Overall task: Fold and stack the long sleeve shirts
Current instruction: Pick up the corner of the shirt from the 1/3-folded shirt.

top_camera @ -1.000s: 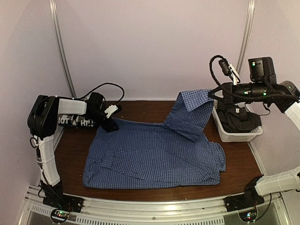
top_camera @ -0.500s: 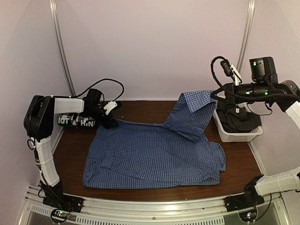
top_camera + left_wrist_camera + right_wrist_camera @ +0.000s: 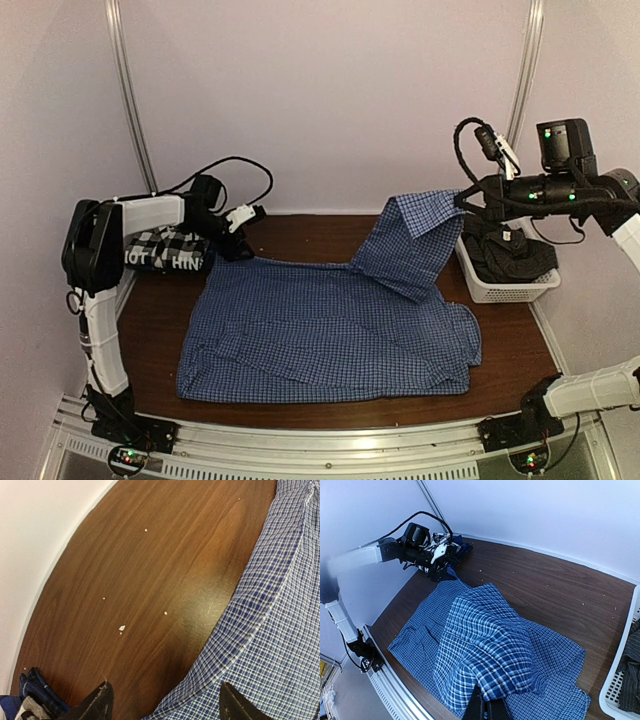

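The left claw point(image 3: 164, 703) has backed off the 10 o'clock corner of the blue shirt point(image 3: 330, 330) and risen. Its fingers stand apart, released, and that corner lies flat on the desk point(image 3: 300, 232). Its retreat has uncovered the plaid shirt point(image 3: 165, 242), which sits on the lettered navy shirt point(image 3: 160, 263) at 9 o'clock. The right claw point(image 3: 462, 200), clenched on the blue shirt's 2 o'clock corner, has kept its height and holds that flap up beside the basket point(image 3: 500, 291) at 3 o'clock. The rest of the shirt lies spread at the desk's centre, so this fold looks barely begun.
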Controlling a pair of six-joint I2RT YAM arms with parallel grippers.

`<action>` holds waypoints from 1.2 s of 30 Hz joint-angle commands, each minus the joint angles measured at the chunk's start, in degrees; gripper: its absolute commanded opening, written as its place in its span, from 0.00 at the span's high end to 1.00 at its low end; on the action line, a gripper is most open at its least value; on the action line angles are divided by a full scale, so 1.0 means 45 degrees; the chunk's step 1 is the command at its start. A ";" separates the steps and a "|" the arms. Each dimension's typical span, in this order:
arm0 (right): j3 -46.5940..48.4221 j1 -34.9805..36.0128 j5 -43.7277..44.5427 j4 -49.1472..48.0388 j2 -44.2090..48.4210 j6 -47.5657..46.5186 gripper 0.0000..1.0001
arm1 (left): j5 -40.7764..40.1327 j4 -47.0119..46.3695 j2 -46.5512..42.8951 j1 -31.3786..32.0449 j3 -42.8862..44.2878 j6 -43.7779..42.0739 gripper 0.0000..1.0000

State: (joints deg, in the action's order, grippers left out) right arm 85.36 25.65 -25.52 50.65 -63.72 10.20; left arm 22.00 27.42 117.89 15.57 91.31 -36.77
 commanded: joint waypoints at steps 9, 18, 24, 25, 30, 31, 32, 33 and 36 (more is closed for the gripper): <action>0.0679 -0.0343 0.0126 0.0243 0.0037 -0.0334 1.00 | 0.0519 0.1349 0.0857 -0.0082 0.0482 -0.0956 0.28; 0.0685 -0.0490 0.0219 0.0296 0.0081 -0.0391 1.00 | 0.0465 0.1426 0.1147 -0.0082 0.0490 -0.0838 0.45; 0.0732 -0.0529 0.0346 0.0356 0.0129 -0.0374 1.00 | 0.0625 0.1581 0.1135 -0.0097 0.0932 -0.0128 0.76; 0.0769 -0.0542 0.0366 0.0359 0.0146 -0.0357 1.00 | 0.0725 0.1734 0.1128 -0.0093 0.1054 -0.0026 0.82; 0.1206 -0.0543 0.0369 0.0518 0.0176 -0.0237 1.00 | 0.1000 0.1857 0.0678 0.0007 0.1008 0.0696 0.92; 0.1358 -0.0553 0.0384 0.0599 0.0167 -0.0208 1.00 | 0.0908 0.1824 0.0517 0.0047 0.0914 0.0917 0.92; 0.1521 -0.0540 0.0408 0.0689 0.0146 -0.0187 1.00 | 0.0824 0.1750 0.0336 0.0103 0.0768 0.1162 0.93; 0.1722 -0.0543 0.0416 0.0798 0.0129 -0.0163 1.00 | 0.0745 0.1645 0.0111 0.0154 0.0538 0.1373 0.93; 0.2176 -0.0543 0.0350 0.1117 0.0137 -0.0091 1.00 | 0.0215 0.0798 -0.0887 0.0412 -0.0782 0.1883 0.93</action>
State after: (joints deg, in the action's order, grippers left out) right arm 91.59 23.66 -24.73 54.13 -63.75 9.26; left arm 24.53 34.52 120.97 15.97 93.21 -32.82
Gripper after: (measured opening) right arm 0.011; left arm 0.074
